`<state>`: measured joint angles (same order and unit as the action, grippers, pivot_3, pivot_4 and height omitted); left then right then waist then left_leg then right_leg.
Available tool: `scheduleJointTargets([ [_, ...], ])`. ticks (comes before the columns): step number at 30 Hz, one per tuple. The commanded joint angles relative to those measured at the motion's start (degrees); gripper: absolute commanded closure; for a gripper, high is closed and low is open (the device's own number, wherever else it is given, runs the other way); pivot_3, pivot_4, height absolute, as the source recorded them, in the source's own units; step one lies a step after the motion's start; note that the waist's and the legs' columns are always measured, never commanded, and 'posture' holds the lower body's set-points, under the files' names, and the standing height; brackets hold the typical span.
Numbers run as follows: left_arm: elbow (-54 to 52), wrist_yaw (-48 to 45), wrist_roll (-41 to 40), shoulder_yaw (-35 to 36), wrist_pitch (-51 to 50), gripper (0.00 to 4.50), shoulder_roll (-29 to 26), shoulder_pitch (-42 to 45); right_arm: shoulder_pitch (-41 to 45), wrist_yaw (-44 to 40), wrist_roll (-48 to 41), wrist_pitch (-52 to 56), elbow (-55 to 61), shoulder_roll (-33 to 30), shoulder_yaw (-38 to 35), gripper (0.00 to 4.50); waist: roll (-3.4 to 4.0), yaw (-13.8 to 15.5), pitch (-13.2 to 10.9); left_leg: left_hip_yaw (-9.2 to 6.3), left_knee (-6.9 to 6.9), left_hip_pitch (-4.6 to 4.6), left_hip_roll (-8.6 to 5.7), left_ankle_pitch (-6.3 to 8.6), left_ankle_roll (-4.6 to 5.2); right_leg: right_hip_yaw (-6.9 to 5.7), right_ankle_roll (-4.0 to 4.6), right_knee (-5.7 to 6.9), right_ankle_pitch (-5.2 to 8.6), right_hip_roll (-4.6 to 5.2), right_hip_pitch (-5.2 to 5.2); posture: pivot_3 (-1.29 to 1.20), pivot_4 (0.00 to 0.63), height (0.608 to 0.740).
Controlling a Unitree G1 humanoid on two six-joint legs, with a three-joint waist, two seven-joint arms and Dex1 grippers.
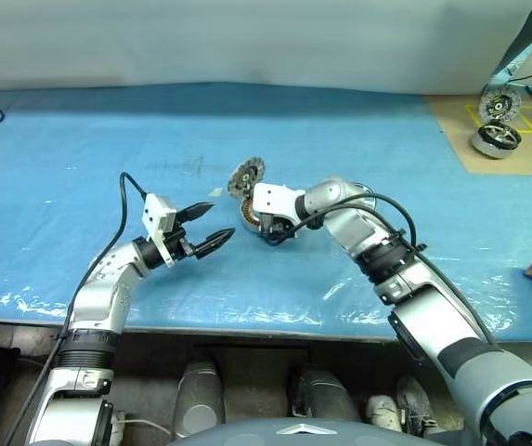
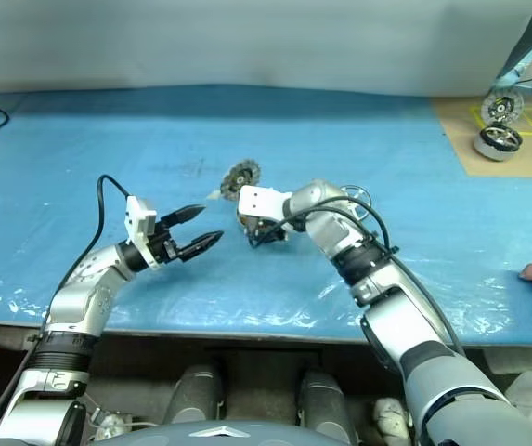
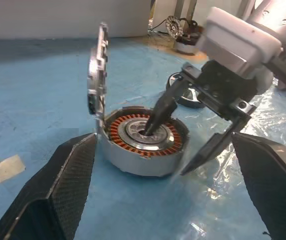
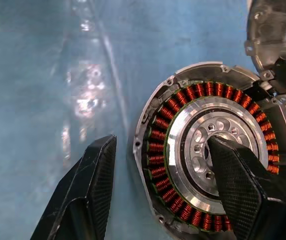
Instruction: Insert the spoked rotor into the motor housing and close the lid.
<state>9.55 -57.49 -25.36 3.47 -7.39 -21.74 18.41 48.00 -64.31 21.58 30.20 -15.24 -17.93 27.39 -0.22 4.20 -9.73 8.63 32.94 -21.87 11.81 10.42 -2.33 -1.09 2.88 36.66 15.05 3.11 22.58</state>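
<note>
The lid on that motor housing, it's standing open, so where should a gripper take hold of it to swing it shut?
Judging by its pose, grip the lid by its free top edge, opposite the joint at the motor housing rim. It stands upright and thin, so one finger on each face, coming from above, should pinch it. The right gripper straddles the housing wall now.

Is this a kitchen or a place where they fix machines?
Probably a workshop or robot test bench, not a kitchen. A long table under blue plastic sheeting holds an open motor housing with copper windings, more motor parts sit at the far corner, and cables trail nearby.
</note>
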Motion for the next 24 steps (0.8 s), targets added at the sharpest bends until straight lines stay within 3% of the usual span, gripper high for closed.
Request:
scheduleJointTargets([
  [1, 1.28, -1.29, -0.03, -0.22, 0.95, 0.00, -0.05, 2.31, -2.79, -1.89, -0.37, 8.89, 6.19, -0.24, 2.12, 1.50, 0.00, -0.08, 0.00, 0.00, 0.00, 0.04, 0.00, 0.00, 0.00, 0.02, 0.00, 0.00, 0.00, 0.00, -0.02, 0.00, 0.150, 0.740],
  [11, 3.05, -2.46, 0.21, -0.89, 1.24, 0.00, 0.07, 3.92, 1.62, 6.39, -2.92, 19.46, -0.73, 8.71, 1.09, 1.50, 0.00, -1.37, 0.00, 0.02, -0.27, 0.26, -0.02, 0.00, -0.02, 0.18, 0.02, -0.03, 0.02, -0.03, -0.01, 0.00, 0.150, 0.740],
  [24, 1.49, -2.08, -0.59, -0.32, 0.07, 0.00, -0.14, 2.71, 10.93, 11.52, -10.07, 29.96, -10.70, 14.54, -4.41, 1.50, 0.03, -1.77, -0.02, 0.08, -0.70, 0.76, -0.07, -0.01, -0.04, 0.64, 0.03, -0.07, 0.03, -0.03, -0.02, 0.00, 0.150, 0.740],
])
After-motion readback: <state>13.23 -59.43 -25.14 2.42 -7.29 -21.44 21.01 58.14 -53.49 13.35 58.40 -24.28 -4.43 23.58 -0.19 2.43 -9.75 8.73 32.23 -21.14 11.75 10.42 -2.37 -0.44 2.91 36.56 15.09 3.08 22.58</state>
